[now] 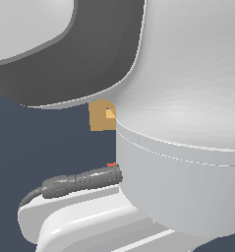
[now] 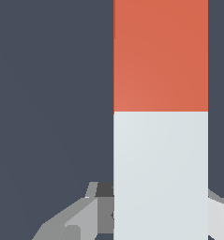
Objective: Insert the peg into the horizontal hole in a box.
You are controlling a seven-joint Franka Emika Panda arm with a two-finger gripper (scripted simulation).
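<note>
Peg [image 2: 160,117] fills the wrist view, red-orange half farther out and white half running down between the gripper [image 2: 155,211] fingers [image 2: 80,220], which look closed on its white end. Exterior view is mostly blocked by the arm [image 1: 188,123]; only a bit of the box [image 1: 100,116] with its hole [image 1: 110,114] peeks out, plus a red sliver of peg lower down.

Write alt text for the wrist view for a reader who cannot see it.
A two-tone peg fills much of the frame, one half red-orange and the other white, against a plain dark blue-grey background. Grey parts of the pincer show on both sides of the white half, but whether they clamp it cannot be told.
</note>
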